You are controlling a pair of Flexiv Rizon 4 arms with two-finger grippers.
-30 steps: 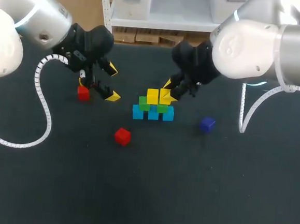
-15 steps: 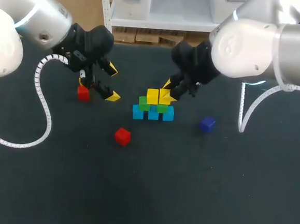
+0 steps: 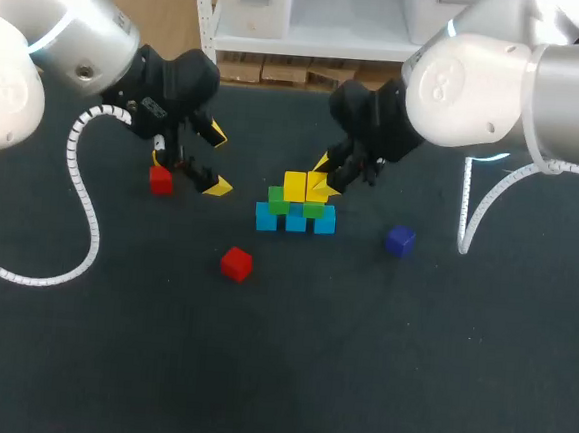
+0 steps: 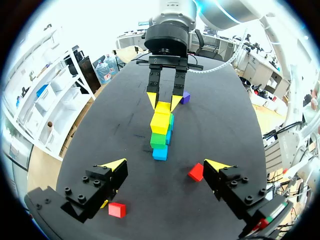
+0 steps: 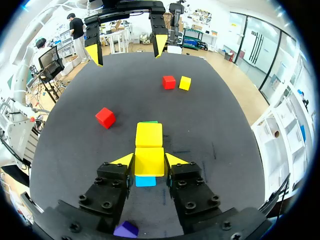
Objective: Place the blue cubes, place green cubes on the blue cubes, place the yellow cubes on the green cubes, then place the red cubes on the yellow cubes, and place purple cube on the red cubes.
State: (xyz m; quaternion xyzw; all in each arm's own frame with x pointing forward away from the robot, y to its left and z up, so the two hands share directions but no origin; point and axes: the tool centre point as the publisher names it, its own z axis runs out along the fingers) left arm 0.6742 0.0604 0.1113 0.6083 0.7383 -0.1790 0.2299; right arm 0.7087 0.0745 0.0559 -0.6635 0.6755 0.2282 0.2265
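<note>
The dark table (image 3: 277,376) carries the whole build near its middle, so either arm can reach it. The right arm (image 3: 501,83) leans in over the stack from behind, and the left arm (image 3: 43,37) hangs back at its own side, probably to leave the stack free for the other arm. The left claw (image 4: 166,166) is spread wide and holds nothing. It hovers just beside one red cube (image 3: 160,179), which looks like a sensible spot from which to start the next layer. The right claw (image 5: 149,161) is pinching a yellow cube (image 3: 319,187) from two sides, its tips flat against the cube's faces. It holds the cube level with, and touching, the second yellow cube (image 3: 294,186), so this looks like the moment of seating it, not carrying it. Whether it already rests fully on the layer below I cannot tell. Under them lie the green cubes (image 3: 279,203), and these stand on a row of blue cubes (image 3: 295,220), each course narrower than the one beneath, which keeps it stable. A third yellow cube (image 5: 185,83) waits next to the red one by the left claw. The other red cube (image 3: 236,263) lies alone in front of the stack. The purple cube (image 3: 400,240) sits apart on the right arm's side, not needed until last.
</note>
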